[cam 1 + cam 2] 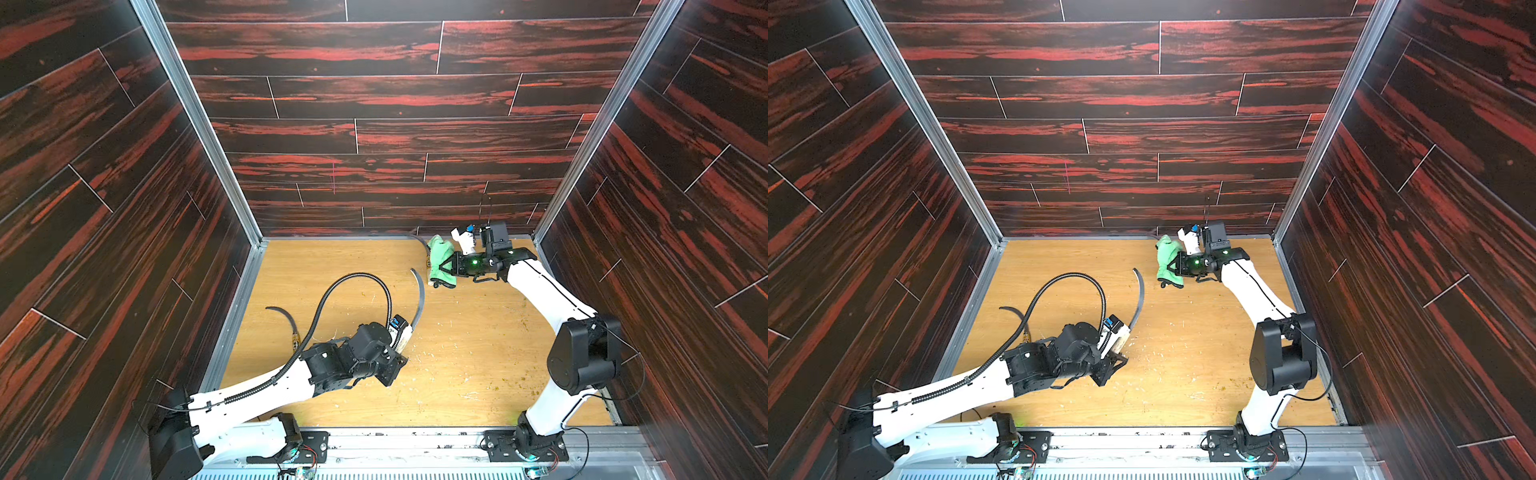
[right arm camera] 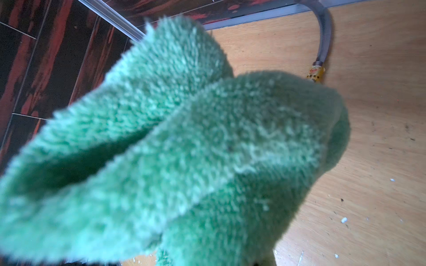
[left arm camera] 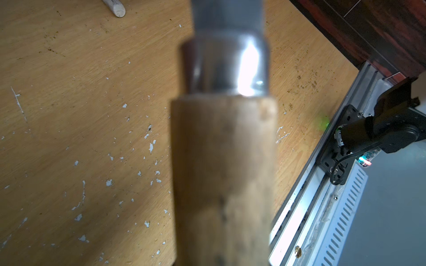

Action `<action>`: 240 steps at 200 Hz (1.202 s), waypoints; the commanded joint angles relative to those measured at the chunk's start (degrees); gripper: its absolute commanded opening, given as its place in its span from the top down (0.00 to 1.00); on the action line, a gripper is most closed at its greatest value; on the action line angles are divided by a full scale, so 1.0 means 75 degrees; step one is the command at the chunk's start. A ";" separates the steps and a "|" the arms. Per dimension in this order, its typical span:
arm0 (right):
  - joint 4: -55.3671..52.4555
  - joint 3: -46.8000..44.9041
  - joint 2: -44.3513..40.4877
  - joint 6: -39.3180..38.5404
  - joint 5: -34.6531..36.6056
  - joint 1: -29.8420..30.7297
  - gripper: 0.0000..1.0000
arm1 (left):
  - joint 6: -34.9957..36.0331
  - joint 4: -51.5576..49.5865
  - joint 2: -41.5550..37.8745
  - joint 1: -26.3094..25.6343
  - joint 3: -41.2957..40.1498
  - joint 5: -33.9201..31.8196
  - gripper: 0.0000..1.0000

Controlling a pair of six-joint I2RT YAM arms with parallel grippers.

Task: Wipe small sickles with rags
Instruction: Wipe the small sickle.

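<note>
Green fluffy rag (image 1: 441, 259) | clamped in right hand (image 1: 449, 266) | left hand (image 1: 400, 352) clamps pale-handled sickle (image 3: 223, 172)

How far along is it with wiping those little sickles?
Done: nothing I can tell; no blade shows as wiped. In hand: the left gripper is shut on the handle of the held sickle, the right gripper is shut on the green rag, the two apart. Left: wipe that one, then the sickle beside the left arm and the sickle by the far wall, both on the table.
</note>
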 commanded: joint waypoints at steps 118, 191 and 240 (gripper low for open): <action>-0.1653 -0.1086 -0.2939 -0.0141 0.1027 0.2370 1.00 | 0.0388 -0.0154 0.0940 -0.0033 0.0557 -0.0598 1.00; -0.1031 -0.0068 -0.1259 -0.0329 0.1433 0.2159 1.00 | 0.0356 -0.0189 0.0537 -0.0166 0.0293 -0.0541 1.00; -0.0691 0.1221 -0.0056 -0.0277 0.1087 0.1588 1.00 | 0.0293 0.0064 0.0415 -0.0236 0.0100 -0.0467 1.00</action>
